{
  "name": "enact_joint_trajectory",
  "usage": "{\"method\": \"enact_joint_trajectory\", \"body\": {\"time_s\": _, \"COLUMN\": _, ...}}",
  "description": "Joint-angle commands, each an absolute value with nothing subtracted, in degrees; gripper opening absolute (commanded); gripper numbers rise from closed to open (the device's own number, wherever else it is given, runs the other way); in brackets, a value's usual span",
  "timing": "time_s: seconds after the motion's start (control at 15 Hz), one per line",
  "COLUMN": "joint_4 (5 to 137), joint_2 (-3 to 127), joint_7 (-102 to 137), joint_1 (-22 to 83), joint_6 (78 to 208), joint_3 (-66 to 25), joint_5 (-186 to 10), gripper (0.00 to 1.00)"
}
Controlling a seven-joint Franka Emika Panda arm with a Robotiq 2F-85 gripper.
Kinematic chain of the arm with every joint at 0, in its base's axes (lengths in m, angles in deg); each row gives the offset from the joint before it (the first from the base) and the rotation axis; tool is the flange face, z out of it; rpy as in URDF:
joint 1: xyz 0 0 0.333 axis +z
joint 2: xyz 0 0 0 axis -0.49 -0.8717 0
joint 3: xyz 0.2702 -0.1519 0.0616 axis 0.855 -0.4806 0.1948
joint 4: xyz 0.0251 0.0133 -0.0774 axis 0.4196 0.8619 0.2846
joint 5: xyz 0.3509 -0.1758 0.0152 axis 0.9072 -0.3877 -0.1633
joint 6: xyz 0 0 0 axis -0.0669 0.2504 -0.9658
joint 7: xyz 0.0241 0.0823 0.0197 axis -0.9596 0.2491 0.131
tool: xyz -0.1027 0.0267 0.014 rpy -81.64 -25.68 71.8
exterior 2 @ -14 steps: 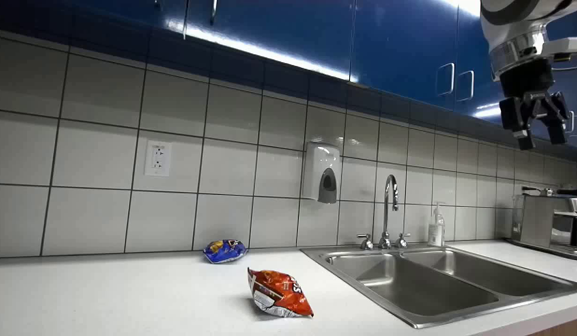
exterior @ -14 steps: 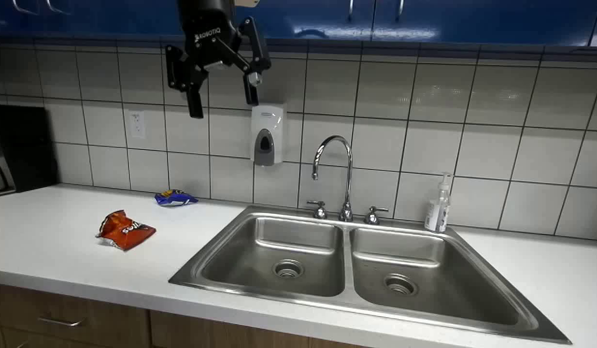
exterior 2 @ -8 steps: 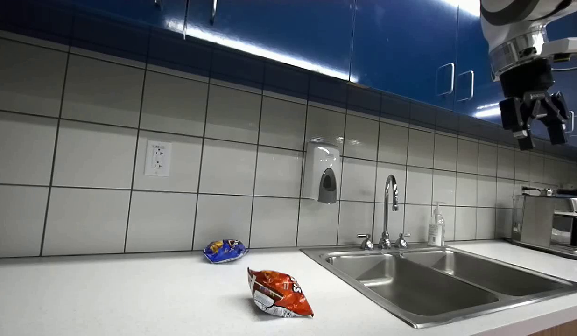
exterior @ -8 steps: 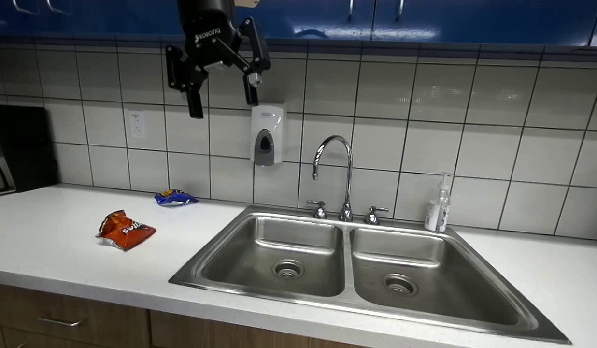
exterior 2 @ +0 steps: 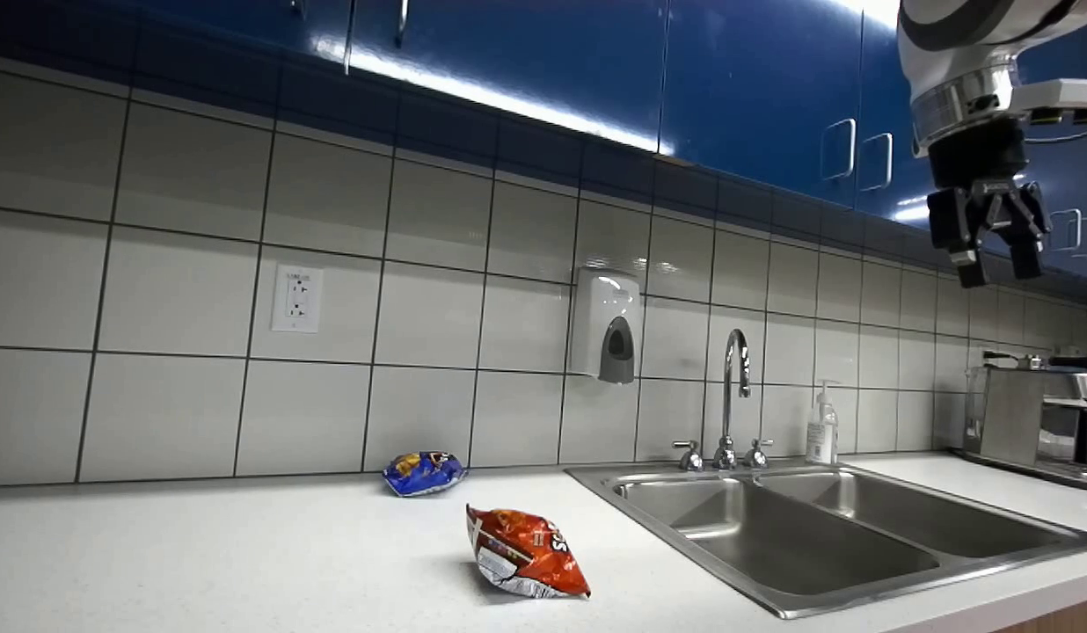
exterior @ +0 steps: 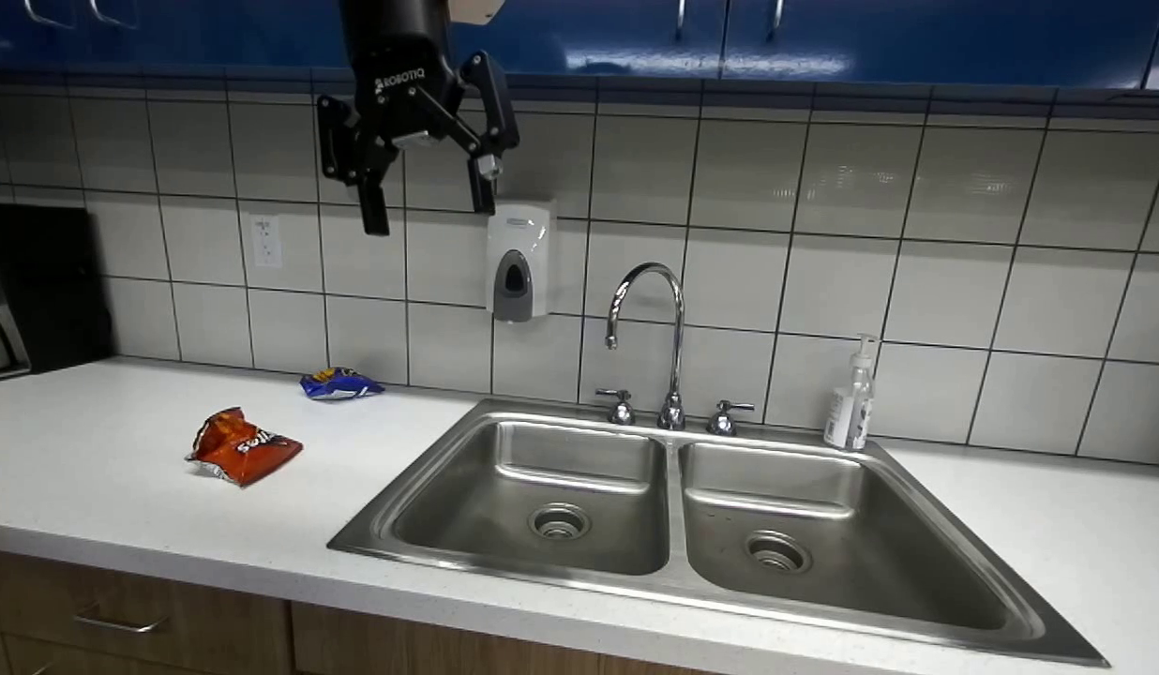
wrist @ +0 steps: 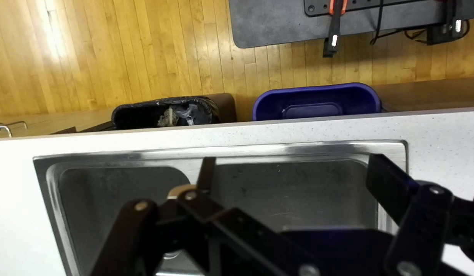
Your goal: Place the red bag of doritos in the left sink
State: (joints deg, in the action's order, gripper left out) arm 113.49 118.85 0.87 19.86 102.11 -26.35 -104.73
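gripper [exterior: 429,214] high above the counter [exterior: 101,469], jaws spread apart, left sink [exterior: 472,511] close behind the front edge, red bag [exterior: 247,452] on the counter left of that sink, between front and back edges, blue bag [exterior: 340,385] and tap [exterior: 671,414] near the back edge

Gripper [wrist: 292,165] is occupying the lower frame, fingers standing well apart, hiding part of the double sink [wrist: 283,150]. White counter [wrist: 444,143] is running across the middle. Beyond its edge, a black-lined bin [wrist: 135,118] is standing left of centre, a purple-blue tub [wrist: 313,99] right of it. Wood flooring [wrist: 118,53] is filling the upper left, a dark grey platform [wrist: 271,27] the upper right.
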Motion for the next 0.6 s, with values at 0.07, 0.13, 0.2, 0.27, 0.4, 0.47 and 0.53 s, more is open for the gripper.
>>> {"method": "enact_joint_trajectory", "body": {"time_s": 0.07, "joint_4": 115.9, "joint_2": 118.7, "joint_7": -3.3, "joint_1": 25.4, "joint_6": 105.2, "joint_3": -26.7, "joint_5": -103.3, "gripper": 1.00}}
{"method": "enact_joint_trajectory", "body": {"time_s": 0.13, "joint_4": 116.5, "joint_2": 118.7, "joint_7": -4.2, "joint_1": 26.6, "joint_6": 105.8, "joint_3": -26.5, "joint_5": -102.8, "gripper": 1.00}}
{"method": "enact_joint_trajectory", "body": {"time_s": 0.2, "joint_4": 117.0, "joint_2": 118.6, "joint_7": -5.0, "joint_1": 27.8, "joint_6": 106.4, "joint_3": -26.4, "joint_5": -102.5, "gripper": 1.00}}
{"method": "enact_joint_trajectory", "body": {"time_s": 0.27, "joint_4": 117.6, "joint_2": 118.4, "joint_7": -5.5, "joint_1": 28.8, "joint_6": 107.2, "joint_3": -26.1, "joint_5": -102.1, "gripper": 1.00}}
{"method": "enact_joint_trajectory", "body": {"time_s": 0.4, "joint_4": 118.8, "joint_2": 118.1, "joint_7": -6.9, "joint_1": 30.9, "joint_6": 108.5, "joint_3": -25.8, "joint_5": -101.1, "gripper": 1.00}}
{"method": "enact_joint_trajectory", "body": {"time_s": 0.47, "joint_4": 119.3, "joint_2": 117.9, "joint_7": -7.5, "joint_1": 31.7, "joint_6": 109.3, "joint_3": -25.7, "joint_5": -100.5, "gripper": 1.00}}
{"method": "enact_joint_trajectory", "body": {"time_s": 0.53, "joint_4": 119.9, "joint_2": 117.5, "joint_7": -8.0, "joint_1": 32.6, "joint_6": 110.2, "joint_3": -25.5, "joint_5": -100.0, "gripper": 1.00}}
